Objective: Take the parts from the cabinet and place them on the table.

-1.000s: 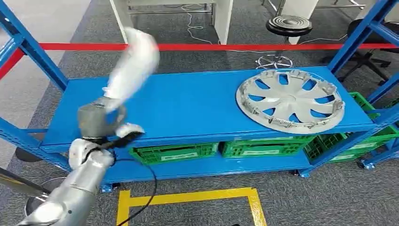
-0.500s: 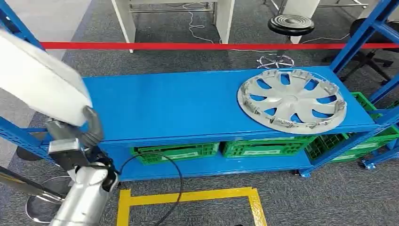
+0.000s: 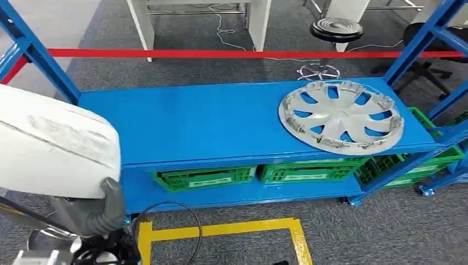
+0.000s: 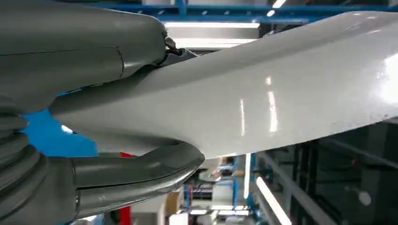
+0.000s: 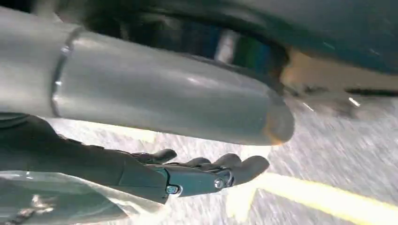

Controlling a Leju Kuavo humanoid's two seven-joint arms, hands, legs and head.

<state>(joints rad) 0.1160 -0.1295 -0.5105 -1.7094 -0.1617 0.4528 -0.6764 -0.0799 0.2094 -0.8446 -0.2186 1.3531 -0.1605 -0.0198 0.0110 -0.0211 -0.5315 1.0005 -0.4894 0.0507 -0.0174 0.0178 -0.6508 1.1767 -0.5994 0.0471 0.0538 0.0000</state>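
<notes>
A large white curved panel (image 3: 52, 149) fills the lower left of the head view, lifted off the blue shelf (image 3: 209, 124) and close to the camera. My left hand (image 3: 91, 212) grips its lower edge from beneath. The left wrist view shows the thumb and fingers (image 4: 136, 176) clamped on the white panel (image 4: 263, 98). A silver hubcap (image 3: 341, 116) lies flat on the shelf's right end. My right hand (image 5: 197, 173) hangs over the grey floor, fingers held out straight and holding nothing.
Green crates (image 3: 287, 171) sit on the lower shelf. Blue uprights (image 3: 419, 41) frame the rack and a red bar (image 3: 248, 54) runs behind it. Yellow floor tape (image 3: 221, 229) lies in front. A black stool (image 3: 336, 27) and white table legs (image 3: 259, 22) stand beyond.
My left hand has moved the white panel up and left toward the camera, so it now looms large. The hubcap has stayed put.
</notes>
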